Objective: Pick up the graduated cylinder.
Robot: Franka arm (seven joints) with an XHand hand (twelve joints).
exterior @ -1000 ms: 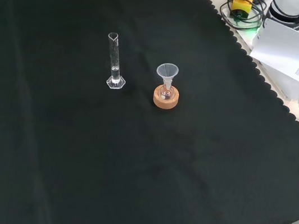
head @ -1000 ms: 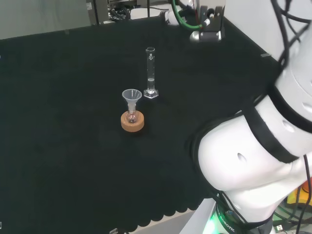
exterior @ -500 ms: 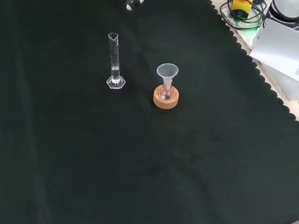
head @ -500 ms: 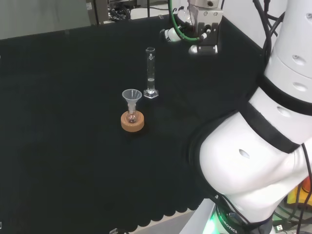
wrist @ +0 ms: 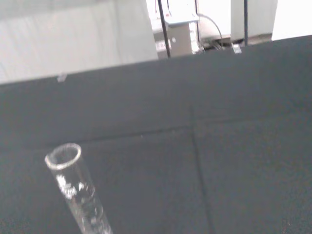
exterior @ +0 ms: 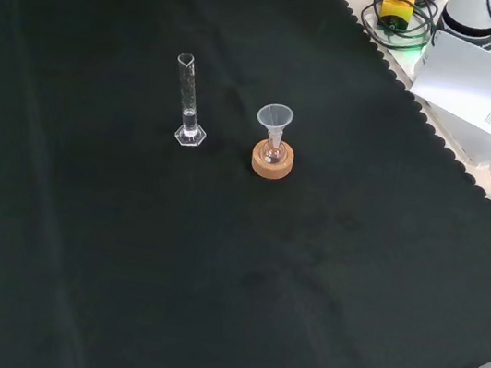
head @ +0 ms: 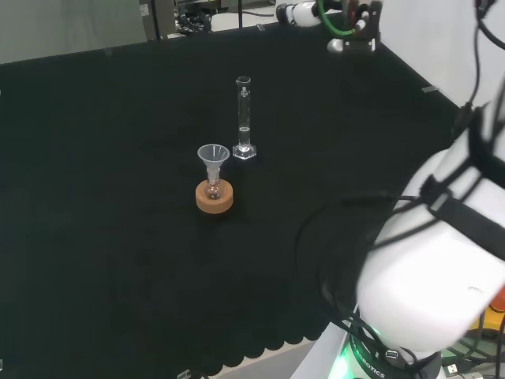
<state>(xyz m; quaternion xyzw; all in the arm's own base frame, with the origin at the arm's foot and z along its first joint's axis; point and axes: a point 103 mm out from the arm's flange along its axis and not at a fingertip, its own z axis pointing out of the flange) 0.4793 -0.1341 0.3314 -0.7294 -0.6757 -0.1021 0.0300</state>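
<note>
- The cylinder (head: 244, 118) is going to be a fiddly grab: clear glass or plastic, so likely light, stiff, slick and breakable, and tall on a small foot, so a sideways nudge would probably tip it.
- Best bet looks like wrapping the bare tube around its middle, above the foot and below the rim, coming in level so it stays upright.
- Looks: a thin see-through tube standing straight up on a little hex-ish base, open at the top with a small pouring lip, faint marks printed down the side. The wrist view catches the round rim (wrist: 63, 156) and those marks up close.
- There seems to be a bit of something at the bottom of the tube, but it's too small to call.
- The hand (head: 298, 13) sits at the far top edge of the head view, up in the air, with just a bit of white finger and some green cable around it. Can't tell if the fingers are spread or curled, and it isn't touching anything.
- From the hand, the cylinder is well apart: lower down, on the cloth (exterior: 211, 281), nearer the head camera.
- Just past the cylinder from the hand's side are 1 funnel (head: 213, 155) in a small flask on a cork ring (head: 215, 198), close by but not touching it.
- So the pickup hasn't started; the whole reach is still to do.
</note>
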